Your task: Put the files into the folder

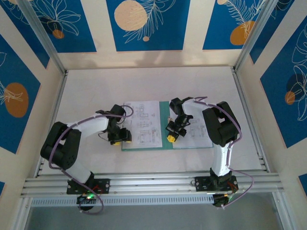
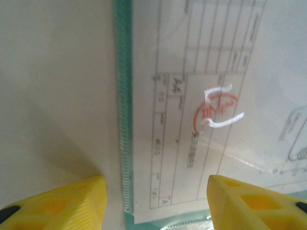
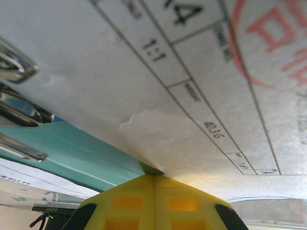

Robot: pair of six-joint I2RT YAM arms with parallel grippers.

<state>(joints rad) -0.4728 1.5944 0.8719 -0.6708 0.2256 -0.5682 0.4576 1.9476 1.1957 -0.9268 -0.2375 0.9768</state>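
Observation:
The teal-green folder (image 1: 164,120) lies open in the middle of the table. A white printed sheet of the files (image 1: 144,122) rests on its left leaf, and another printed sheet (image 1: 197,136) lies to the right. My left gripper (image 1: 122,135) is open and low over the folder's left edge (image 2: 123,96). One yellow finger (image 2: 62,203) is over bare table and the other finger (image 2: 254,201) is over the sheet (image 2: 201,72); nothing is between them. My right gripper (image 1: 171,138) is shut, pinching the edge of a white sheet (image 3: 192,72) where the teal leaf (image 3: 72,153) meets it.
The white table (image 1: 144,81) is ringed by aluminium rails (image 1: 144,183) and patterned blue walls. Both arms bend inward over the folder. Shiny metal pieces (image 3: 14,67) sit at the left edge of the right wrist view. Bare table (image 2: 53,96) lies left of the folder.

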